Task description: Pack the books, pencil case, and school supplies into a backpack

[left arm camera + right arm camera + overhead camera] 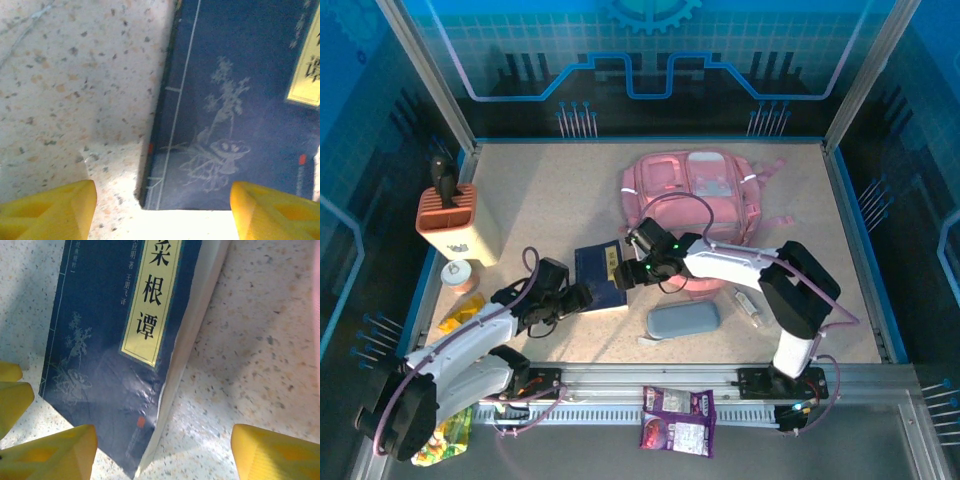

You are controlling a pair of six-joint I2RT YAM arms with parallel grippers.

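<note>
Book: we see the navy book (602, 278) lying flat on the table (545, 205), just left of the pink backpack (695, 190), between the two grippers.
Left gripper (162, 207): fingers spread and empty, straddling the book's spine-side corner.
Right gripper (162, 450): also spread and empty, straddling the page edge.
Handling: we judge it light, thin and floppy, with a slick cover, and lying flat it offers little to pinch.
Hold: we would lift the page edge, then pinch near the spine.

Book (601, 278) between both jaw sets.
Flat on table (540, 200), just ahead of left gripper (163, 195) and right gripper (163, 440); backpack (690, 190) apparently behind right jaws.
</note>
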